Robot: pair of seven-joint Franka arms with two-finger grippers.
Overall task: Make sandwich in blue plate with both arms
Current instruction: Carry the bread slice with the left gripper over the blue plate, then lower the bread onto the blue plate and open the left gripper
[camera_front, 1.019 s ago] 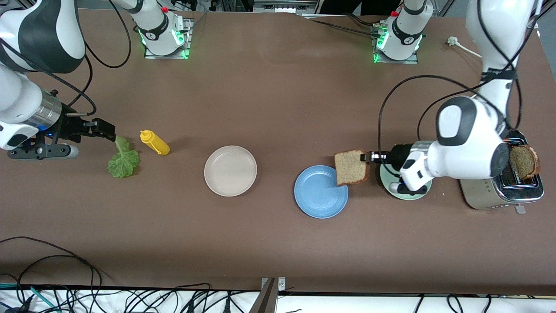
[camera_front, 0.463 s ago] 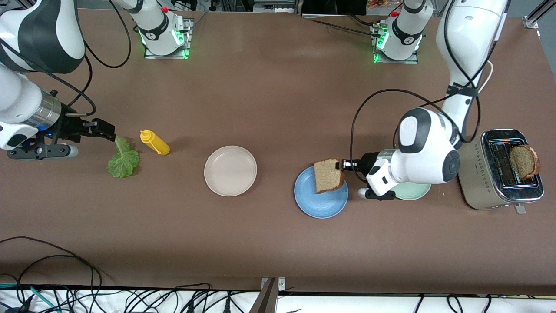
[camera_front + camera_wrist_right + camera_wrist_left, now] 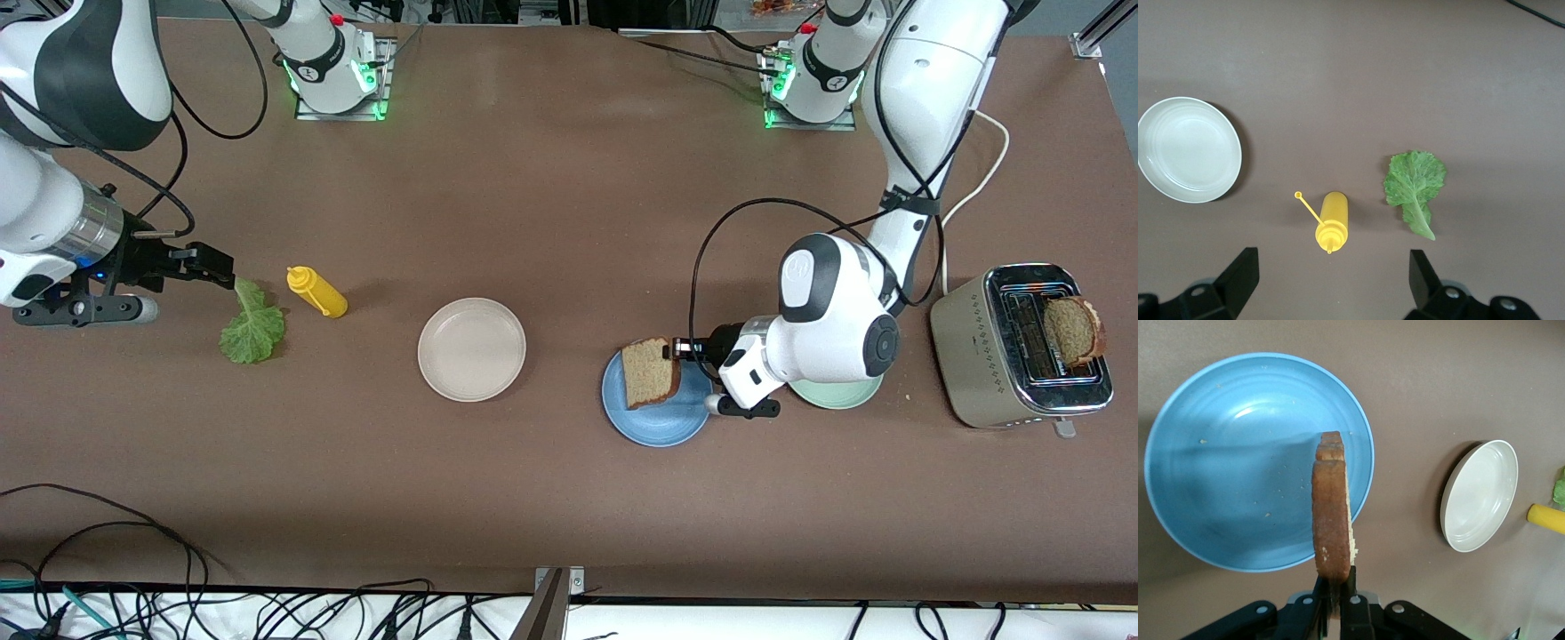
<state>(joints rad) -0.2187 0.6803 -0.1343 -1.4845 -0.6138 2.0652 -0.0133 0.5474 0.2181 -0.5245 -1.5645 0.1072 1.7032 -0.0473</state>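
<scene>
In the front view we take the step in hand to be setting down the first bread slice (image 3: 650, 372): our left gripper (image 3: 677, 348) is clamped on its crust edge and holds it tilted over the blue plate (image 3: 656, 422), a round matte dish with a raised rim. A second slice (image 3: 1071, 331) stands in the shiny metal toaster (image 3: 978, 351), at the left arm's end of the table from the blue plate. Our right gripper (image 3: 222, 264) waits with its fingers apart, high above the table, short of the ruffled lettuce leaf (image 3: 252, 329). In the left wrist view the slice (image 3: 1332, 520) hangs edge-on, its brown crust coarse, above the plate (image 3: 1218, 473), which is crumb-flecked. In the right wrist view the leaf (image 3: 1415, 187) lies flat beside the glossy yellow squeeze bottle (image 3: 1332, 223). Next we judge the slice must be lowered flat, then released.
</scene>
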